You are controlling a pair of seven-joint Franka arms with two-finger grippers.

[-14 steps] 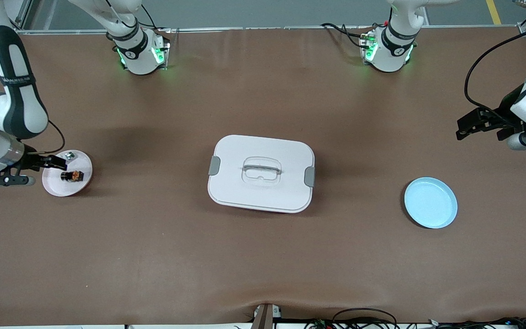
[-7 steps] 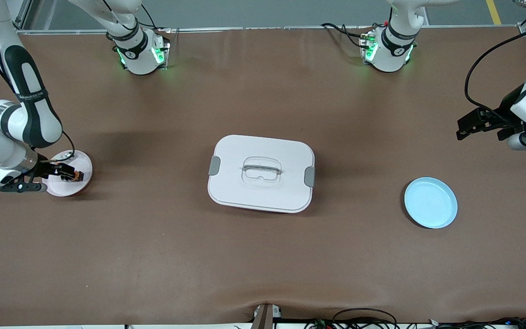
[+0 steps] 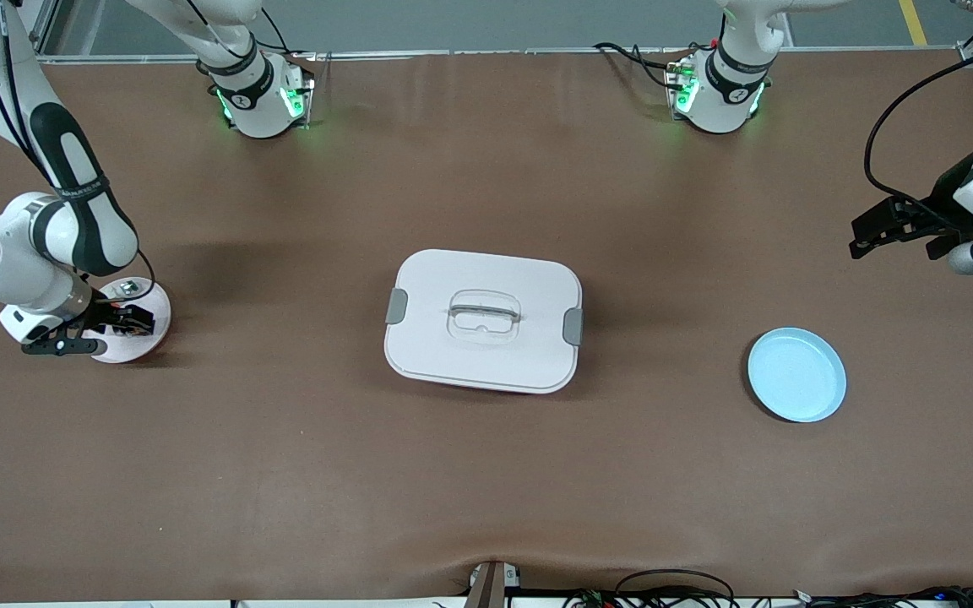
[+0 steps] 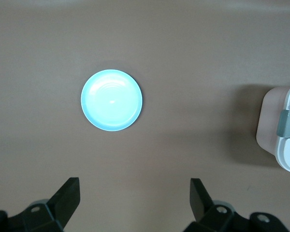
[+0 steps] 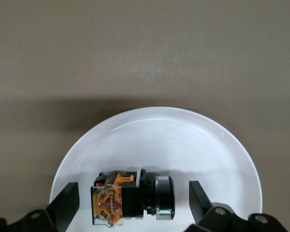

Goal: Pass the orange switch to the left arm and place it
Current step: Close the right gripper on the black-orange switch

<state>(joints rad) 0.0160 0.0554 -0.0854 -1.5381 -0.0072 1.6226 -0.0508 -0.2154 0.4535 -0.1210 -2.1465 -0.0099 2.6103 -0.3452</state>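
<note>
One orange switch (image 5: 130, 195) between the parted right end effector (image 5: 130, 203), left end effector (image 4: 135, 200) parted, two plates, one box (image 3: 483, 319).

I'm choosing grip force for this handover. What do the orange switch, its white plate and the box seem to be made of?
Orange switch: likely hard moulded plastic, black body, orange end, with a shiny metal-looking collar.
White plate: smooth and glossy, showing soft highlights; plastic or glazed ceramic, can't tell.
Box: matte white plastic by its rounded moulded lid, with grey latches.

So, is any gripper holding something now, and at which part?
Nothing is held. The right gripper is open with the orange switch between its fingers on the white plate. The left gripper waits open.
</note>
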